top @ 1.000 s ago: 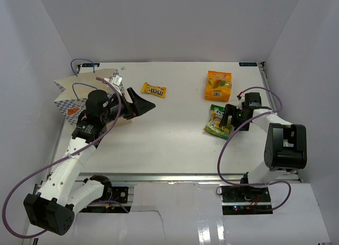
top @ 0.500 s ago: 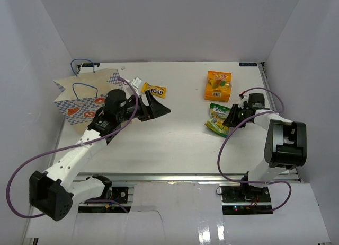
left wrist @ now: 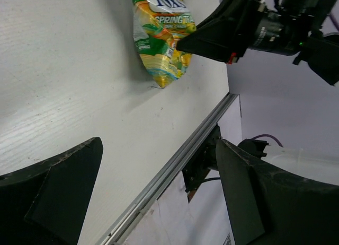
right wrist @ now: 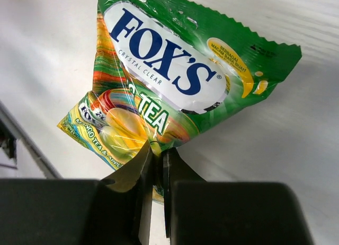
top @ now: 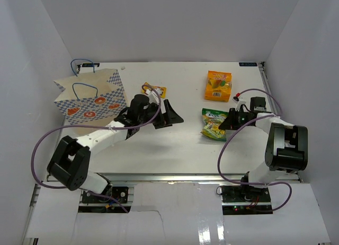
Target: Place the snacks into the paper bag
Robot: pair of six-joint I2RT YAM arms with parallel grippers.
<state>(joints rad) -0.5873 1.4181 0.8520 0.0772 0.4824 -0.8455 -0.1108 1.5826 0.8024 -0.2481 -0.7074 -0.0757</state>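
The green-yellow pouch (top: 214, 123) (right wrist: 169, 75) (left wrist: 161, 33) is right of the table's middle. My right gripper (top: 228, 120) (right wrist: 157, 155) (left wrist: 212, 41) is shut on its right edge, pinching the foil. The orange pouch (top: 219, 86) lies flat behind it. One yellow candy packet (top: 153, 89) lies at the back centre, partly under the left arm's cable. The paper bag (top: 90, 96) stands upright at the left, handles up. My left gripper (top: 172, 115) (left wrist: 159, 149) hangs open and empty over the table's middle, pointing toward the green pouch.
The table's metal front rail (left wrist: 175, 171) runs well in front of the left gripper. The right arm's base (top: 230, 193) stands at the front edge, right of the middle. White walls enclose the table on three sides.
My right gripper has shut on the green-yellow pouch and shifted it slightly left. The left arm has swung from beside the paper bag rightward toward the table's middle, still open.
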